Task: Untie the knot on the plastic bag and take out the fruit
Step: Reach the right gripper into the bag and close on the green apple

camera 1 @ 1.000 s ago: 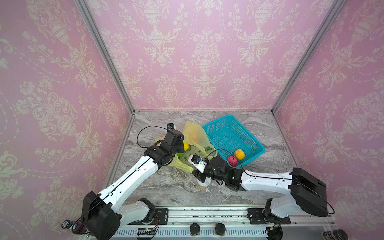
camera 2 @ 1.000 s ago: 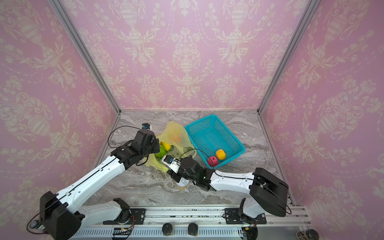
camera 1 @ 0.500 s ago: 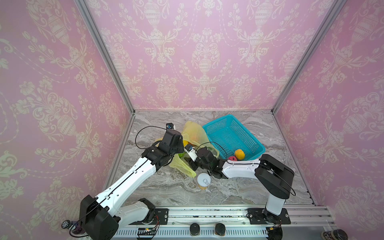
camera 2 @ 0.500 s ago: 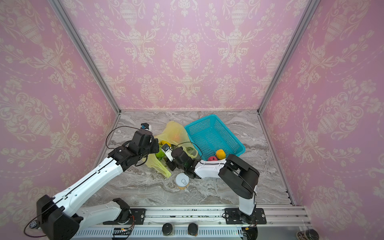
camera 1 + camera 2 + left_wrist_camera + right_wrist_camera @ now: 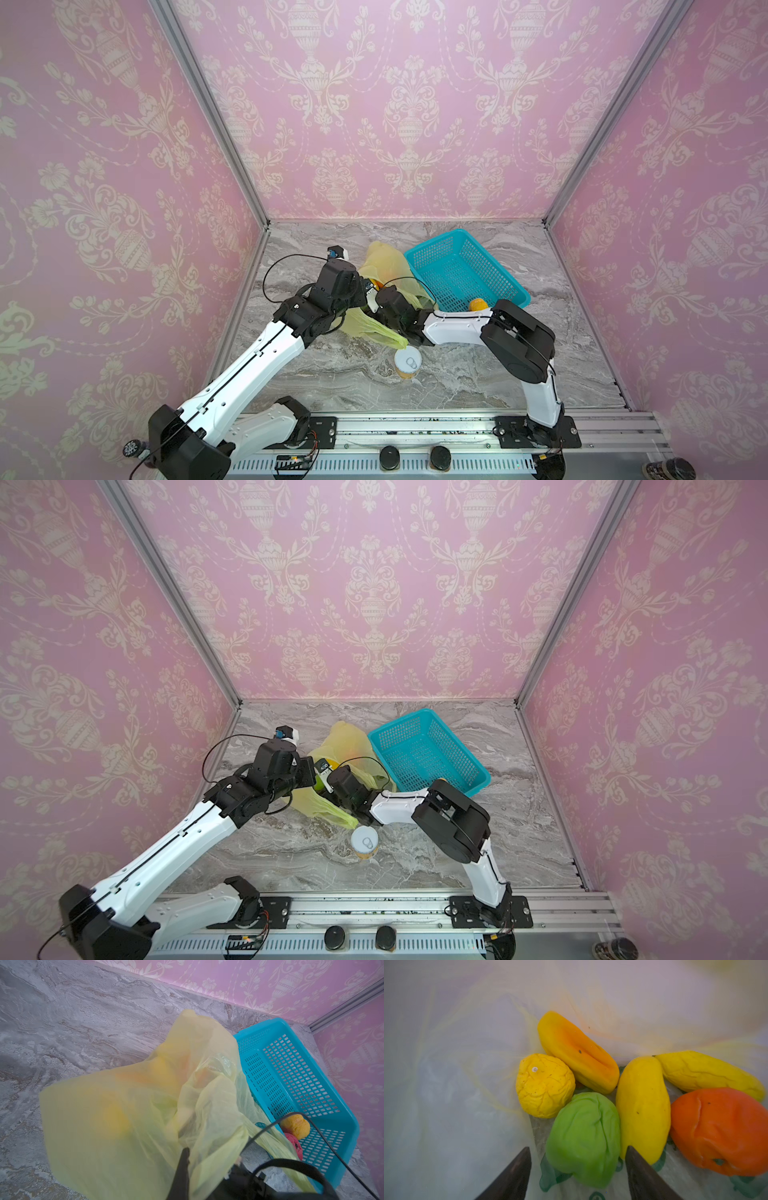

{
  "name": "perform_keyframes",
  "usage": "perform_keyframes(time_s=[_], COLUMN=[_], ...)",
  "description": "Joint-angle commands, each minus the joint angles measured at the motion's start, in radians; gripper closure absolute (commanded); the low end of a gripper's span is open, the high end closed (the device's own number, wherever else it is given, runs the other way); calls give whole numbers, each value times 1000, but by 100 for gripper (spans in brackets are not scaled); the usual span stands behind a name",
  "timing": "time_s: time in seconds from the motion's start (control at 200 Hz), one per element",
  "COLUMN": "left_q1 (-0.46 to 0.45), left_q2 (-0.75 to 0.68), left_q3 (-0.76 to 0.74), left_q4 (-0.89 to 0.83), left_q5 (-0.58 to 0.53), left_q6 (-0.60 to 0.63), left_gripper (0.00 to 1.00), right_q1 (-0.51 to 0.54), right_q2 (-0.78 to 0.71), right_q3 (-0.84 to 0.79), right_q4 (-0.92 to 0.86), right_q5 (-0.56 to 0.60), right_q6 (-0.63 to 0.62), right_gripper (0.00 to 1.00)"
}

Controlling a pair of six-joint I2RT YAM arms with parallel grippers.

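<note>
The pale-yellow plastic bag (image 5: pixel 384 266) (image 5: pixel 347 742) lies left of the basket with its mouth open. My left gripper (image 5: pixel 185 1152) is shut on the film at the bag's edge and holds it up. A loose twisted handle strip (image 5: pixel 278 1148) trails over the basket rim; the knot is out of view. My right gripper (image 5: pixel 578 1149) is inside the bag, open, with the green fruit (image 5: pixel 583 1140) between its fingers. Around it lie a lemon (image 5: pixel 545 1084), an orange-yellow oblong fruit (image 5: pixel 577 1051), two yellow oblong fruits (image 5: pixel 642 1105) and an orange one (image 5: pixel 720 1130).
The turquoise basket (image 5: pixel 505 291) (image 5: pixel 351 1124) stands at the back right and holds an orange fruit (image 5: pixel 295 1126) and a pink-red one (image 5: pixel 294 1145). A white-lidded can (image 5: pixel 408 363) (image 5: pixel 364 842) stands upright just in front of the bag. Pink walls enclose the marble table.
My right gripper has left the can standing on the table, swung back and to the left into the bag, and opened wider. The left gripper has kept its hold on the bag.
</note>
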State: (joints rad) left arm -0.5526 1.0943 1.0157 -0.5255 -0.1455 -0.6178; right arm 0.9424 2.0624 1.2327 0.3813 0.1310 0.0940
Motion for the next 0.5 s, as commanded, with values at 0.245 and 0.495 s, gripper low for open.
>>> perform_keyframes(time_s=[0.245, 0.495], left_q1=[5, 5], left_q2=[6, -8], left_q3=[-5, -23], left_q4=[21, 48], left_q5=[74, 101], left_q6=[-60, -66], left_gripper=[100, 100], right_q1=[-25, -32], right_q2=[130, 172], right_q3=[178, 219], right_q4=[-133, -163], right_q5=[39, 26], right_q6=[21, 33], right_gripper=[14, 14])
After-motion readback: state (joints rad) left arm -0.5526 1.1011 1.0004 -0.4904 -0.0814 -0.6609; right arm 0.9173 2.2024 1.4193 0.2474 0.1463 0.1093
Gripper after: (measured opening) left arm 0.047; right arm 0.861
